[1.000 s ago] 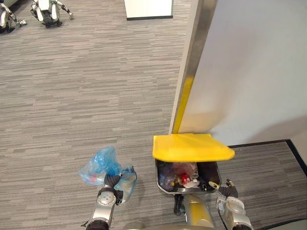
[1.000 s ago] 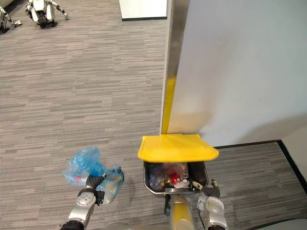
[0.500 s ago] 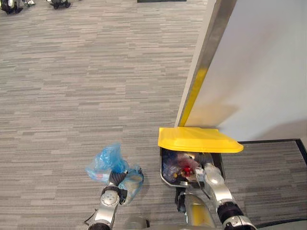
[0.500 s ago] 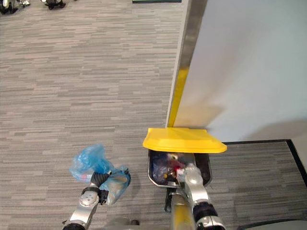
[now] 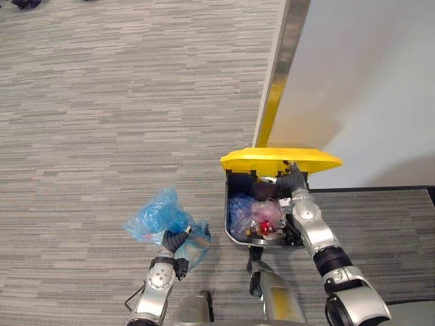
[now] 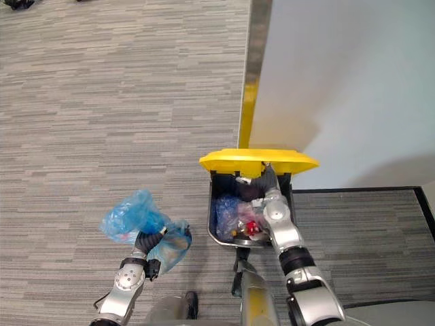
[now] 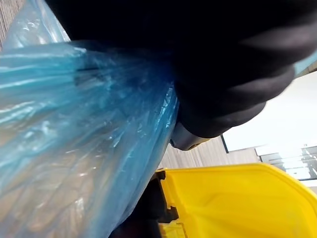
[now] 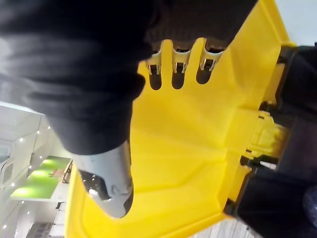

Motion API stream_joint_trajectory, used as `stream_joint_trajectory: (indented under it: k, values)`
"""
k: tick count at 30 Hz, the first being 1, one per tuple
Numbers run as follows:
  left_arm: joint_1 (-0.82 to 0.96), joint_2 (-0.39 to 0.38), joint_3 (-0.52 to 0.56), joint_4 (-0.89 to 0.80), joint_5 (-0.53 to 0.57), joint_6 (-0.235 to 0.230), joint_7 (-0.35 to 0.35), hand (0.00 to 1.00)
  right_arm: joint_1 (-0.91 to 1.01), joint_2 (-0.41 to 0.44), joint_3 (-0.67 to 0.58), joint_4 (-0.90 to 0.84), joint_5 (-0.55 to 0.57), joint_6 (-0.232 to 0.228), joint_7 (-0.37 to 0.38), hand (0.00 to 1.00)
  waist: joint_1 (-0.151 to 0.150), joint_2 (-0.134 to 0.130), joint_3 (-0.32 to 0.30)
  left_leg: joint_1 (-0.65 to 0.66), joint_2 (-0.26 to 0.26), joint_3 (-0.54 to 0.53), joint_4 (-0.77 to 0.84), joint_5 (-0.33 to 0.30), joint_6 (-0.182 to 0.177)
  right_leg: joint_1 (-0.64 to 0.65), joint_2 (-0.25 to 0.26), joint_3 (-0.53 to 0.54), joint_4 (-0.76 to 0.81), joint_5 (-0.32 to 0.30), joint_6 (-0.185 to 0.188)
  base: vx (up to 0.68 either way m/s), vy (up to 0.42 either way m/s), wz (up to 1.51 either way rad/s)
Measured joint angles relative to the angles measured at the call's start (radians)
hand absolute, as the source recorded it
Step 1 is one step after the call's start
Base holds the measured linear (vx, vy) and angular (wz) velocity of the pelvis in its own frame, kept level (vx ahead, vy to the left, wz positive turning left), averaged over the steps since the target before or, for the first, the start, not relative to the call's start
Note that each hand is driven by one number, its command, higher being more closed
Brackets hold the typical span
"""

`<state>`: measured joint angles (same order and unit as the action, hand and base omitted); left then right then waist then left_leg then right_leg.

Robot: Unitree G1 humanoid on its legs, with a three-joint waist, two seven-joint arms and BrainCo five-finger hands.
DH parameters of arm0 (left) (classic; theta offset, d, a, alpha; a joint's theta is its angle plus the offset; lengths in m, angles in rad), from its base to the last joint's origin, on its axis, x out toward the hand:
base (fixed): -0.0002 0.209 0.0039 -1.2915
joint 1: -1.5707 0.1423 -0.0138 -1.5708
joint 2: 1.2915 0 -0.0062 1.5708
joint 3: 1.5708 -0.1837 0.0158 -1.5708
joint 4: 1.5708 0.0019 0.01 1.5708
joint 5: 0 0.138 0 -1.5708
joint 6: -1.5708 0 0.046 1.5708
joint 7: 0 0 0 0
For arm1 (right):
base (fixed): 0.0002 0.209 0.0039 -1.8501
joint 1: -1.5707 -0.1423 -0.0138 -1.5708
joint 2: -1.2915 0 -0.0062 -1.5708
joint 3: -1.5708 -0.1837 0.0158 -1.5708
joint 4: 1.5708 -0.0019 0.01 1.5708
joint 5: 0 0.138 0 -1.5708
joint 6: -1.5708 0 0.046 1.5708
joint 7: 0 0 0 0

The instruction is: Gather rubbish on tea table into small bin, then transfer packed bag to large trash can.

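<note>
Left hand (image 5: 172, 240) clutches the blue bag (image 5: 156, 213); right hand (image 5: 294, 179), fingers straight, props the yellow lid (image 5: 314, 159)

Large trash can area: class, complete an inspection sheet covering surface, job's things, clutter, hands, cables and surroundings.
Surface: grey striped carpet floor.
Job's things: blue bag, packed, held left of the large trash can; yellow lid raised.
Clutter: rubbish inside the can.
Hands: left hand curled round the bag's neck; right hand open, straight fingers against the lid's underside.
Cables: thin black one by the left arm.
Surroundings: white wall with a metal edge behind the can.
</note>
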<state>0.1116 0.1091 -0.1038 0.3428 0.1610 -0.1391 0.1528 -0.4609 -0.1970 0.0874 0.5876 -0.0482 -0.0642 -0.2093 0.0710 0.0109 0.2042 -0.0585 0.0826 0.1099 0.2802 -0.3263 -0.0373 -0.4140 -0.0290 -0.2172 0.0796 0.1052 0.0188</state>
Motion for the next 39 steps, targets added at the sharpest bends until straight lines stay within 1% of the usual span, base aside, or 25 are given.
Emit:
stream_joint_trajectory:
  k: [4,6,8,9,11,14,17,18,19,21,23,25,27,29,31,32,34,35,37,39]
  values:
    - [-0.004,0.023,-0.048,-0.053,-0.027,-0.003,-0.004,1.0,-0.068,-0.025,-0.015,0.076,0.027,0.0,-0.011,0.0,0.0,-0.009,0.028,-0.007,0.008,-0.022,0.002,-0.001,-0.002,0.009,0.02,-0.008,-0.024,0.008,0.006,0.03,-0.07,0.03]
    - [-0.007,0.031,-0.072,-0.087,-0.042,-0.007,-0.018,1.0,-0.106,-0.04,-0.015,0.113,0.041,0.001,-0.013,0.0,-0.001,-0.009,0.037,-0.015,0.015,-0.028,0.006,-0.001,-0.003,0.01,0.027,-0.013,-0.032,0.01,0.008,0.04,-0.046,0.05]
    - [-0.03,0.038,-0.107,-0.115,-0.049,-0.026,-0.021,1.0,-0.15,-0.065,-0.017,0.155,0.046,0.003,-0.015,0.0,-0.002,-0.009,0.051,-0.02,0.021,-0.039,0.01,-0.002,-0.004,0.013,0.03,-0.025,-0.036,0.011,0.009,0.06,-0.039,0.12]
    - [-0.04,0.039,-0.116,-0.124,-0.055,-0.026,-0.021,1.0,-0.162,-0.073,-0.017,0.162,0.047,0.003,-0.015,0.0,-0.004,-0.007,0.061,-0.019,0.022,-0.044,0.013,-0.002,-0.004,0.02,0.03,-0.03,-0.04,0.011,0.009,0.04,-0.011,0.17]
    - [-0.082,0.06,-0.166,-0.16,-0.072,-0.036,-0.021,1.0,-0.207,-0.098,-0.017,0.188,0.048,0.004,-0.025,0.0,-0.003,-0.011,0.087,-0.024,0.022,-0.054,0.023,-0.004,-0.007,0.029,0.029,-0.035,-0.048,0.016,0.001,0.02,0.005,0.11]
    - [-0.121,0.083,-0.221,-0.187,-0.072,-0.046,-0.021,1.0,-0.244,-0.116,-0.016,0.199,0.049,0.004,-0.029,0.0,-0.006,-0.011,0.109,-0.037,0.022,-0.055,0.047,-0.012,-0.02,0.027,0.028,-0.034,-0.05,0.021,-0.006,0.0,0.012,0.0]
    - [-0.19,0.104,-0.284,-0.188,-0.071,-0.046,-0.022,1.0,-0.274,-0.139,-0.011,0.208,0.051,0.005,-0.03,0.0,-0.012,-0.011,0.121,-0.061,0.021,-0.054,0.075,-0.019,-0.023,0.016,0.025,-0.033,-0.05,0.027,-0.006,0.01,0.037,0.0]
    - [-0.217,0.111,-0.302,-0.188,-0.071,-0.046,-0.022,1.0,-0.293,-0.142,-0.007,0.21,0.051,0.007,-0.03,0.0,-0.024,-0.011,0.125,-0.075,0.02,-0.053,0.087,-0.021,-0.025,0.006,0.024,-0.031,-0.049,0.029,-0.004,0.02,0.036,-0.05]
    - [-0.249,0.118,-0.324,-0.187,-0.068,-0.046,-0.021,1.0,-0.322,-0.147,0.005,0.211,0.051,0.009,-0.031,0.0,-0.031,-0.012,0.143,-0.08,0.018,-0.05,0.098,-0.024,-0.026,0.004,0.023,-0.028,-0.049,0.035,0.0,0.02,0.038,-0.06]
    - [-0.311,0.125,-0.354,-0.181,-0.06,-0.045,-0.02,1.0,-0.36,-0.161,0.01,0.21,0.051,0.009,-0.031,0.0,-0.033,-0.012,0.164,-0.101,0.019,-0.033,0.126,-0.037,-0.025,-0.013,0.026,-0.013,-0.048,0.05,-0.013,0.01,0.046,-0.21]
    - [-0.397,0.125,-0.381,-0.163,-0.036,-0.045,-0.016,1.0,-0.411,-0.181,0.018,0.203,0.051,0.011,-0.032,0.0,-0.033,-0.012,0.189,-0.133,0.019,-0.017,0.16,-0.049,-0.019,-0.038,0.025,0.004,-0.046,0.065,-0.006,0.0,0.038,-0.24]
    - [-0.481,0.125,-0.411,-0.116,-0.029,-0.042,-0.014,1.0,-0.43,-0.205,0.053,0.155,0.051,0.02,-0.032,0.0,-0.035,-0.012,0.219,-0.151,0.02,-0.003,0.19,-0.063,-0.016,-0.053,0.026,0.018,-0.037,0.071,-0.014,-0.02,0.029,-0.24]
    - [-0.547,0.122,-0.43,-0.073,-0.011,-0.037,0.002,1.0,-0.439,-0.211,0.062,0.1,0.051,0.029,-0.032,0.0,-0.042,-0.011,0.225,-0.191,0.02,0.01,0.224,-0.077,-0.012,-0.098,0.024,0.032,-0.008,0.07,-0.013,-0.03,0.016,-0.22]
    - [-0.628,0.12,-0.45,-0.012,0.004,-0.022,0.01,1.0,-0.451,-0.216,0.088,0.033,0.051,0.033,-0.032,0.0,-0.058,-0.014,0.236,-0.239,0.023,0.019,0.27,-0.093,-0.009,-0.144,0.022,0.04,0.02,0.069,-0.012,-0.03,-0.005,-0.13]
    - [-0.69,0.104,-0.466,0.039,0.009,-0.015,0.023,1.0,-0.453,-0.225,0.089,-0.023,0.052,0.035,-0.032,0.0,-0.059,-0.013,0.25,-0.27,0.029,0.021,0.308,-0.107,-0.007,-0.171,0.022,0.041,0.045,0.064,-0.01,-0.04,-0.025,-0.06]
    - [-0.729,0.088,-0.476,0.072,0.009,-0.011,0.025,1.0,-0.453,-0.227,0.089,-0.066,0.053,0.036,-0.032,0.0,-0.06,-0.012,0.251,-0.307,0.039,0.022,0.347,-0.121,-0.006,-0.201,0.024,0.037,0.064,0.06,-0.013,-0.05,-0.034,-0.02]
    - [-0.757,0.076,-0.483,0.097,0.008,-0.009,0.025,1.0,-0.454,-0.231,0.099,-0.103,0.056,0.04,-0.033,0.0,-0.06,-0.012,0.251,-0.339,0.044,0.021,0.377,-0.133,-0.003,-0.23,0.024,0.035,0.087,0.05,-0.016,-0.05,-0.036,-0.01]
    - [-0.784,0.058,-0.484,0.124,0.009,0.0,0.025,1.0,-0.455,-0.242,0.12,-0.157,0.057,0.04,-0.038,0.0,-0.06,-0.012,0.251,-0.384,0.051,0.019,0.413,-0.147,0.002,-0.27,0.023,0.033,0.108,0.045,-0.013,-0.05,-0.046,-0.02]
    - [-0.807,0.047,-0.485,0.157,0.009,0.006,0.025,1.0,-0.456,-0.243,0.121,-0.206,0.059,0.04,-0.044,0.0,-0.062,-0.011,0.252,-0.426,0.058,0.018,0.443,-0.158,0.002,-0.3,0.027,0.027,0.111,0.047,-0.015,-0.03,-0.043,-0.02]
    - [-0.836,0.035,-0.487,0.216,0.01,0.022,0.024,1.0,-0.465,-0.243,0.124,-0.261,0.064,0.04,-0.052,0.0,-0.073,-0.011,0.252,-0.477,0.063,0.02,0.467,-0.16,0.003,-0.341,0.028,0.026,0.113,0.05,-0.018,-0.01,-0.048,0.01]
